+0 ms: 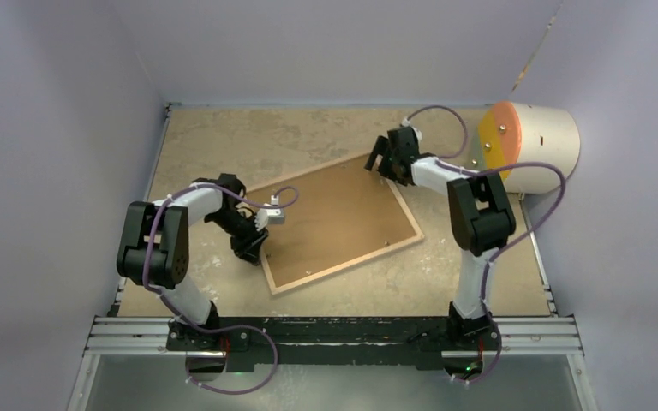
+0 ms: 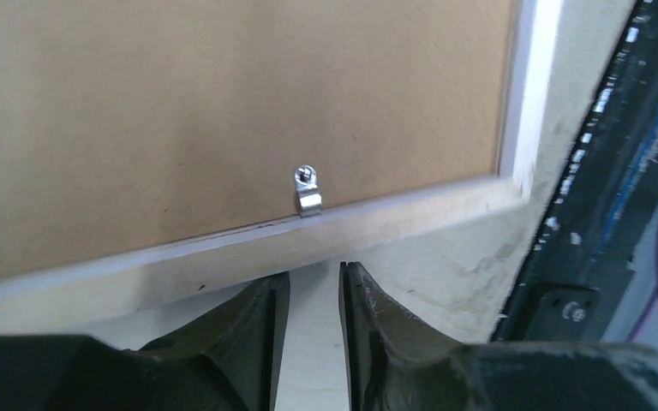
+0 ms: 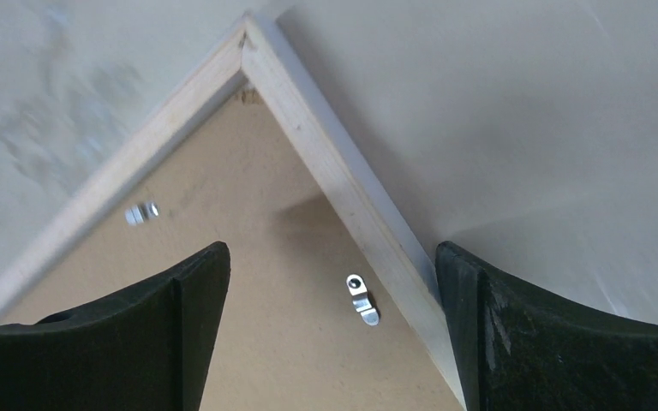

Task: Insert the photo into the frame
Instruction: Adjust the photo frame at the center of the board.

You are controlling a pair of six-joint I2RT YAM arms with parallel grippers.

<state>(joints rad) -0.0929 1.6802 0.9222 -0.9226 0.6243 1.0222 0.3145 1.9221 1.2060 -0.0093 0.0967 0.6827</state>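
Barely parted on nothing, jaws of the left gripper (image 2: 315, 287) face the left rim of the frame (image 1: 351, 263), lying back-up mid-bench (image 1: 223, 145), seemingly stiff, light, best pinched by its wood rim; right gripper (image 3: 330, 257) jaws spread wide above its far corner; photo unseen.

No legible text anywhere

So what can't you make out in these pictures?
The photo: in no view; possibly under the backing board, cannot tell.
The frame: front and pane face down, hidden in every view.
Left wrist view: unclear whether the left gripper touches the frame's rim.
Right wrist view: one clip is blurred.
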